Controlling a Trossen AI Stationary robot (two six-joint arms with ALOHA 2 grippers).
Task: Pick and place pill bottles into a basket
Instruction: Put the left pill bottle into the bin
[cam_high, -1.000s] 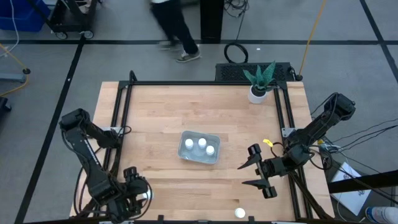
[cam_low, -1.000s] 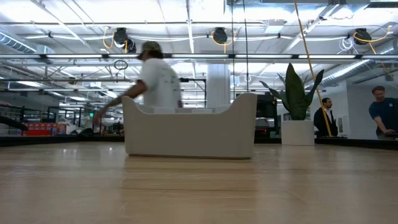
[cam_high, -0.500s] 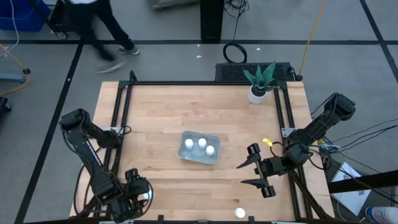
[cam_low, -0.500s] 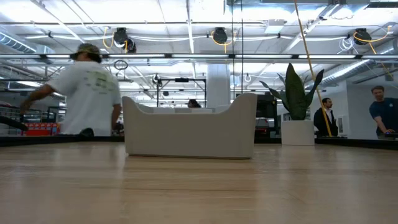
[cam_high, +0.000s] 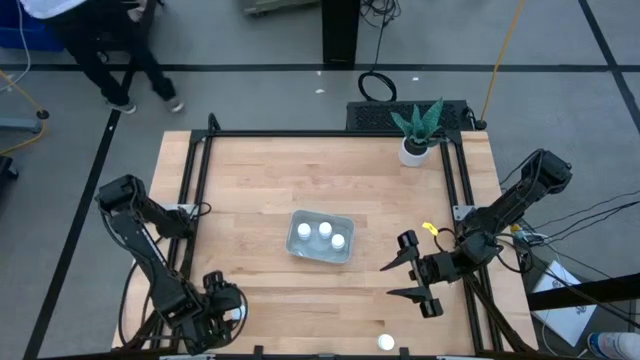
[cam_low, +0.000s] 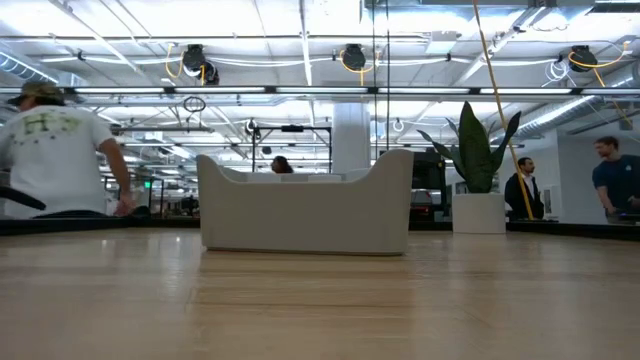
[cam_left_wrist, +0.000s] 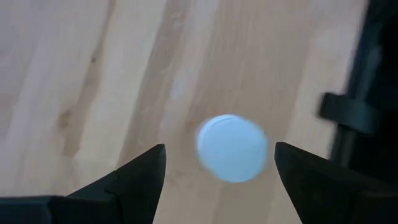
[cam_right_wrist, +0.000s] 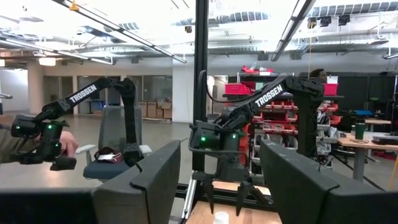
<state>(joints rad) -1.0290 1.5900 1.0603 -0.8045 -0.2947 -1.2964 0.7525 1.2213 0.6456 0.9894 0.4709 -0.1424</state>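
The left hand (cam_high: 222, 312) is hanging low over the near left corner of the wooden worktop (cam_high: 260, 190), pointing straight down. Its two dark fingers (cam_left_wrist: 134, 180) are spread apart, with one white pill bottle (cam_left_wrist: 231, 148) standing below them, seen cap-up from the wrist camera. The fingers are still above the bottle, coming down toward it.

The right hand (cam_high: 408, 268) is waiting on the right side of the worktop, lifted and pointing across toward the left. Its fingers (cam_right_wrist: 149, 180) are standing apart with nothing between them.

Near the middle of the worktop the basket (cam_high: 322, 237), a small pale tray with rounded corners, is sitting slightly turned. Three pill bottles (cam_high: 323, 231) are standing inside it, upright and close together. From table height the basket (cam_low: 305, 212) is showing as a pale low wall with raised ends.

Another pill bottle (cam_high: 386, 342) is standing alone near the front edge, right of centre, well apart from the basket and from both hands.

A white pot with a green spiky plant (cam_high: 417, 135) is sitting at the far right corner of the worktop.

Beyond the worktop, a person in a light shirt and cap (cam_low: 50, 160) is walking at the far left of the room, and two more people (cam_low: 612, 180) are standing at the far right.
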